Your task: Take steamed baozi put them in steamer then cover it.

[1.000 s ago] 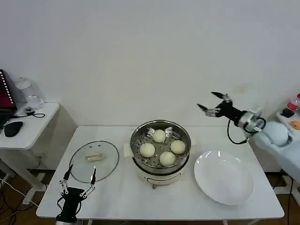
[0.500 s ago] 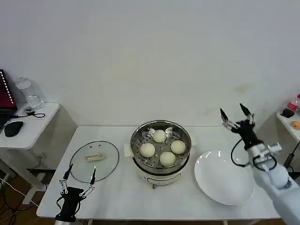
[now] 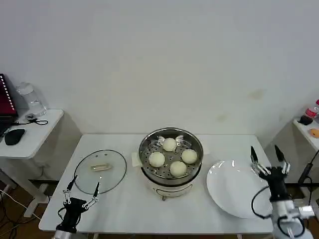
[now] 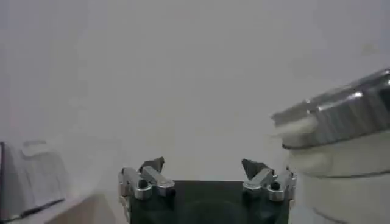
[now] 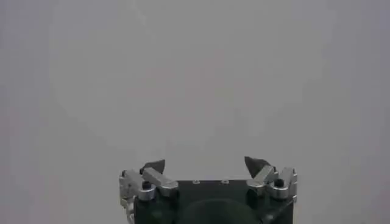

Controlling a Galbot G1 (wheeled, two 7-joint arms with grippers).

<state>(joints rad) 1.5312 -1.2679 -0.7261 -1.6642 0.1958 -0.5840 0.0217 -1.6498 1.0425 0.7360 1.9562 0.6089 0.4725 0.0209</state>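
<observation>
1. Four steamed baozi (image 3: 172, 157) sat on the perforated tray inside the one steamer (image 3: 171, 159), mid-table.
2. One cover (image 3: 100, 171) lay flat left of the steamer, and one white plate (image 3: 238, 188) right of it.
3. No readable writing anywhere.
4. The left gripper (image 3: 80, 190) hovered by the cover's near edge, fingers spread wide, empty.
5. The right gripper (image 3: 269, 158) stood at the plate's right rim, wide apart, holding nothing.

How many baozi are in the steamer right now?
4, all on the perforated tray inside the steamer: one at the back, one left, one right, one front. None looks hidden.
</observation>
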